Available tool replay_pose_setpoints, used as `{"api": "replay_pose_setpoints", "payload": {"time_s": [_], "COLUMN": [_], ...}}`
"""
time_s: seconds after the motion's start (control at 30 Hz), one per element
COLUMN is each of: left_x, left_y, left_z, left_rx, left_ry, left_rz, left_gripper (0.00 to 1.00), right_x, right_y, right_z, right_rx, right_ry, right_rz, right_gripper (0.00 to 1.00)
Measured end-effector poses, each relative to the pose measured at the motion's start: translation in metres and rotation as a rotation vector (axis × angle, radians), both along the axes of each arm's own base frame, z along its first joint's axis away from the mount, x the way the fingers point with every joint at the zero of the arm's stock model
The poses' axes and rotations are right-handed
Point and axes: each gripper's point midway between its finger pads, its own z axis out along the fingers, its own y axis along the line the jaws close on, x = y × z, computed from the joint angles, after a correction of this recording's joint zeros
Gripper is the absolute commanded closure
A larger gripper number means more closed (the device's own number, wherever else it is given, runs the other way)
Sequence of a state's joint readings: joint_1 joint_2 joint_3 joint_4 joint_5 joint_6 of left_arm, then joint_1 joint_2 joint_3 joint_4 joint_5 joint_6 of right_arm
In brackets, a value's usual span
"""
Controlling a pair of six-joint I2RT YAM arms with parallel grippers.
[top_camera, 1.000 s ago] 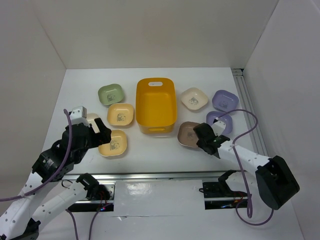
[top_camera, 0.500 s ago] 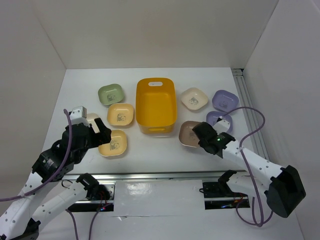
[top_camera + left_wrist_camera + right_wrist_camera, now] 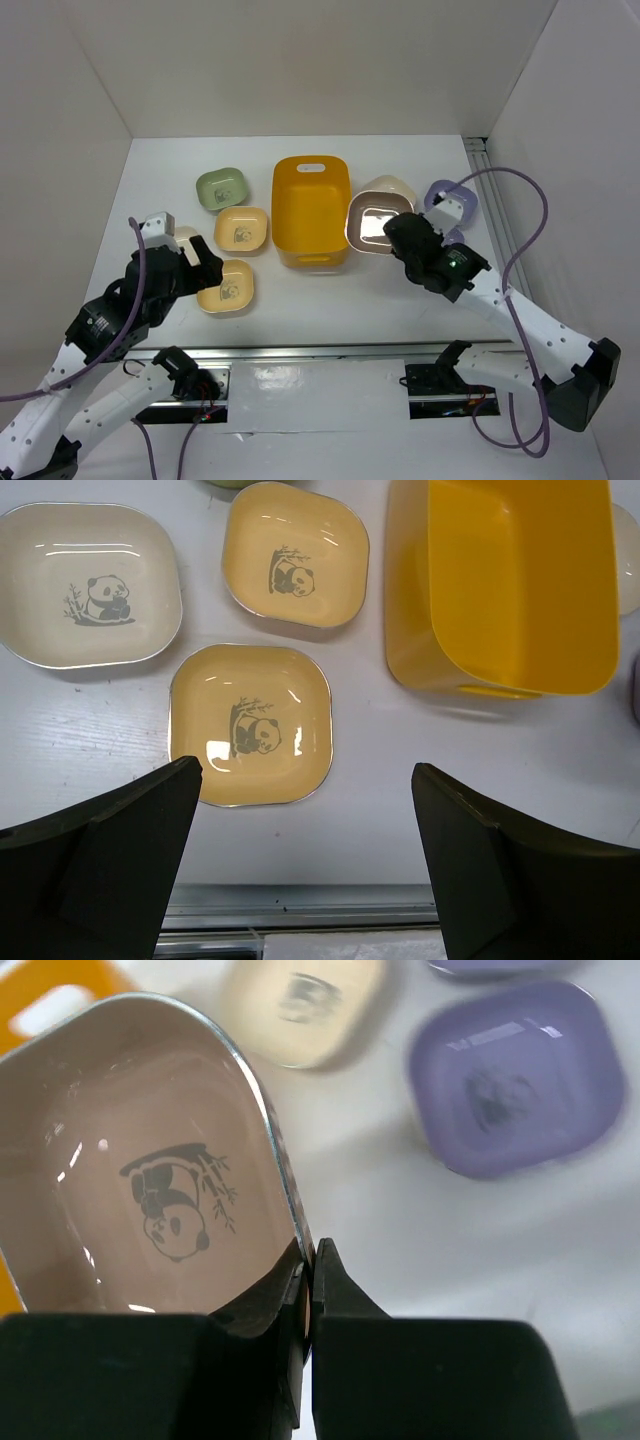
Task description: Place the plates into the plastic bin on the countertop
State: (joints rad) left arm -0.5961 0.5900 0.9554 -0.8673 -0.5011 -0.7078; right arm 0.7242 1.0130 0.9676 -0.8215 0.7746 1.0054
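The right hand (image 3: 308, 1260) is clamping the brown rounded-square plate (image 3: 150, 1190) by its rim, right of the yellow-orange plastic bin (image 3: 278, 210), for loading, while the left hand (image 3: 305, 768) is hovering wide apart.

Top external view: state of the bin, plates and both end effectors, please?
plastic bin, upright, empty.
brown plate, lifted, tilted, gripped by its rim.
right end effector, shut on brown plate.
left end effector, open, holding nothing.
green plate, flat on countertop.
far yellow plate, flat.
near yellow plate, flat.
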Motion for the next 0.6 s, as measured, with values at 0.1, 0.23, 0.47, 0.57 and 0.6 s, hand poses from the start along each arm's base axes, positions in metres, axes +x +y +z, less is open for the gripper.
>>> {"api": "replay_pose_setpoints", "payload": {"time_s": [0.1,0.23,0.47,0.57,0.6], "left_x": [0.001,0.003,0.003,0.003,0.003], "left_y": [0.000,0.000,0.003,0.004,0.005], "left_z": [-0.002,-0.003,-0.005,-0.004,-0.003], "left_rx": [0.007,0.016,0.028,0.026,0.025], "left_ry": [0.008,0.015,0.019,0.014,0.011], "left_rz": [0.003,0.010,0.025,0.030,0.032], "left_gripper": [0.00,0.00,0.00,0.00,0.00], "right_x": [0.022,0.074,0.157,0.167,0.169], "right_y": [0.027,0.079,0.137,0.137,0.137], "right_z": [0.021,0.047,0.016,-0.014,-0.023], "right_rx": [-0.031,-0.083,-0.127,-0.145,-0.148], "right_ry": [-0.034,-0.044,0.019,0.081,0.102], "right_rz": [0.132,0.267,0.356,0.351,0.351], "right_gripper": [1.00,1.00,1.00,1.00,1.00]}}
